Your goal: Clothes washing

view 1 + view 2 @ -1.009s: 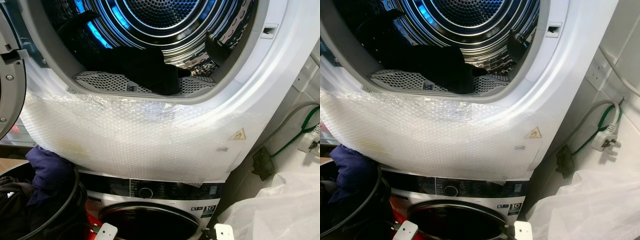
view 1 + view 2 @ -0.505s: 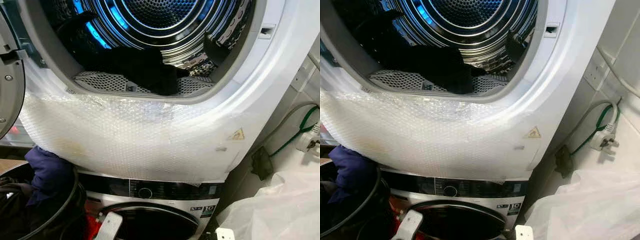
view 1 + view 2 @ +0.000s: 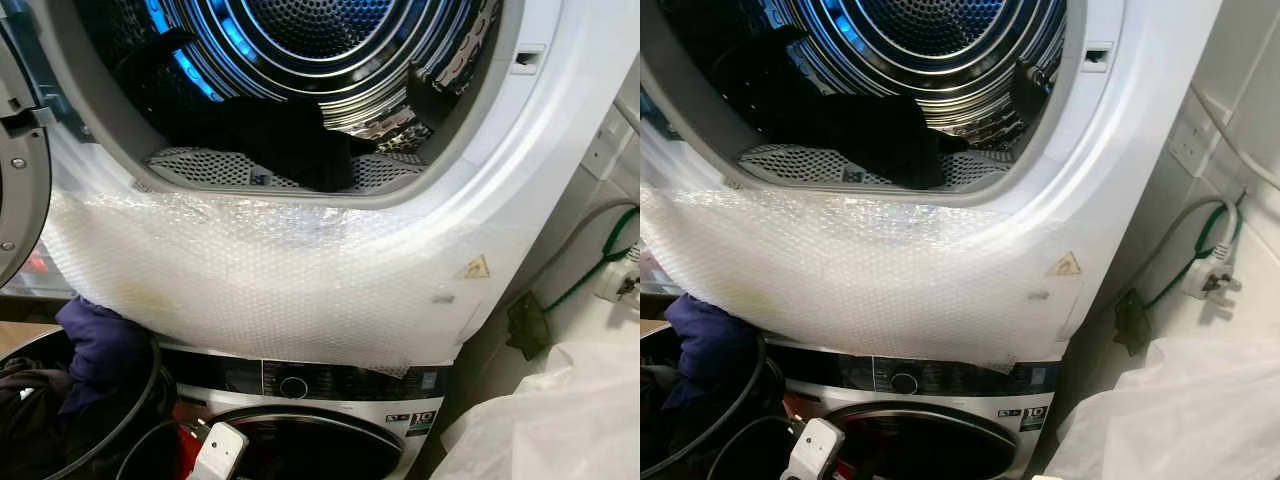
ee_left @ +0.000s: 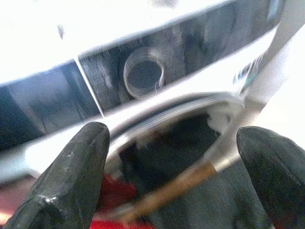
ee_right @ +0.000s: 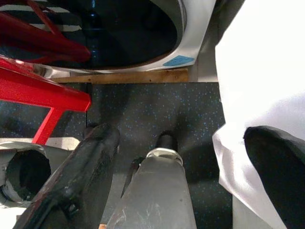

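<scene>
Where drum glows blue, black garment [image 3: 285,135] lies crumpled (both grippers' jaws released).

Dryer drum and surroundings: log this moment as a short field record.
dryer door: open
drum: lit blue, dark clothes at its front lip
dryer front: covered with bubble wrap
below: washer, with its dial
basket: lower left, holds purple garment
left gripper: jaws open, facing the washer dial
right gripper: jaws open, pointing at the floor
</scene>
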You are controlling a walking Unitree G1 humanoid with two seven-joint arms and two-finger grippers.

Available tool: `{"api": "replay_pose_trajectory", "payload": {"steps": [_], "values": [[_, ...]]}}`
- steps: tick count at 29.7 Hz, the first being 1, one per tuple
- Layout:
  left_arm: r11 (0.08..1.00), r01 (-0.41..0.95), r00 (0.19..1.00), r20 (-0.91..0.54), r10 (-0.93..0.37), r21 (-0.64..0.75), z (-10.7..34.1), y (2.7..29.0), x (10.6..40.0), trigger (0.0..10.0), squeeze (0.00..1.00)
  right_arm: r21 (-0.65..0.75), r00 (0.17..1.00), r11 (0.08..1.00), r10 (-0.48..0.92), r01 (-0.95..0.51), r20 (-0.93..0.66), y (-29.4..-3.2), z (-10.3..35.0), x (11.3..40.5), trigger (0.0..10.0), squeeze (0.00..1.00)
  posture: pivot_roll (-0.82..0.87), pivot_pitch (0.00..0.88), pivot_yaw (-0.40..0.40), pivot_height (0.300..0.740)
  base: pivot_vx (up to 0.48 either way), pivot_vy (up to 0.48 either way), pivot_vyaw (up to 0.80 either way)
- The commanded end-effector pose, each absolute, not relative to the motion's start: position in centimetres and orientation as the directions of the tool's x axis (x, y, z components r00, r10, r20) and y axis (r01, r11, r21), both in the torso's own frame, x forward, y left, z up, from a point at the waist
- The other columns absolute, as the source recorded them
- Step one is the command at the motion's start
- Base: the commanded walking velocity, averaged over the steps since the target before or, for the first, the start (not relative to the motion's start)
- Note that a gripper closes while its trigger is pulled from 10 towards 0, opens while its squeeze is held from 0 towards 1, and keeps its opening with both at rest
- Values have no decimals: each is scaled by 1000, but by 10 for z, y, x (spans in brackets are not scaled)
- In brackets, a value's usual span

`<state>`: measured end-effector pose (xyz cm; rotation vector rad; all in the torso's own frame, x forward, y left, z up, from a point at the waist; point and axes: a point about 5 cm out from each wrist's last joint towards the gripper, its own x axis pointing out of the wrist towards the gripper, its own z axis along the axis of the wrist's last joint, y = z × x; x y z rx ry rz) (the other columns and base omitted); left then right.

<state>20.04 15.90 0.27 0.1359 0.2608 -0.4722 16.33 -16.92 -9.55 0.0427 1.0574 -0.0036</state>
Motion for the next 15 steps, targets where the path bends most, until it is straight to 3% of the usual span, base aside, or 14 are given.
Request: {"api": "replay_pose_trajectory", "payload": {"steps": [1, 8, 10, 12, 15], "values": [[891, 442, 879, -250, -406, 107, 15, 164, 196, 10000, 0, 36, 488, 999, 25, 14, -872, -166, -96, 163, 10000, 0, 18, 0, 58, 740, 0, 0, 0], [935, 241, 970, -33, -241, 259, 66, 169, 190, 10000, 0, 36, 479, 999, 37, -11, -877, -163, -97, 160, 10000, 0, 65, 0, 56, 740, 0, 0, 0], [944, 58, 996, 52, -79, 326, 91, 181, 195, 10000, 0, 33, 466, 999, 46, -37, -884, -160, -99, 157, 10000, 0, 77, 0, 54, 740, 0, 0, 0], [945, 19, 997, 65, -42, 327, 95, 184, 196, 10000, 0, 33, 465, 999, 48, -39, -884, -160, -99, 157, 10000, 0, 85, 0, 52, 740, 0, 0, 0], [950, -164, 985, 87, 146, 266, 103, 205, 201, 10000, 0, 36, 464, 998, 51, -42, -884, -159, -99, 157, 10000, 0, 92, 0, 51, 740, 0, 0, 0]]}}
